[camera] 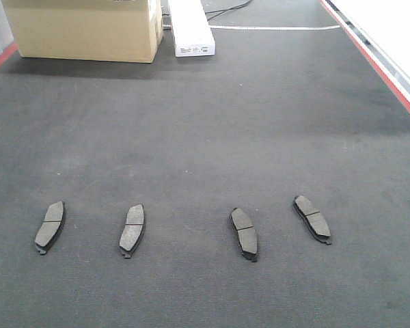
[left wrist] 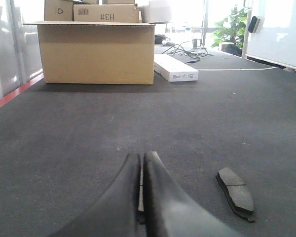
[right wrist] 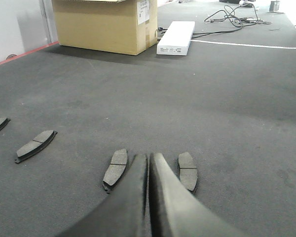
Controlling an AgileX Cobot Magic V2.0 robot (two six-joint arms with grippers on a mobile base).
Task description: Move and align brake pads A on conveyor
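Both claws, left [left wrist: 141, 197] and right [right wrist: 149, 197], are pressed together and empty; the brake pads [camera: 132, 231] look stiff, flat and rather heavy, best pinched across the long edges.

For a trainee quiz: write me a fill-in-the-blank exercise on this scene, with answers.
1. The number of brake pads lying on the conveyor is ____.
2. Both the left pincer and the right pincer are ____.
3. Beside the cardboard box lies a long box coloured ____.
4. The conveyor's edge strips are coloured ____.

Answers: four; shut; white; red.
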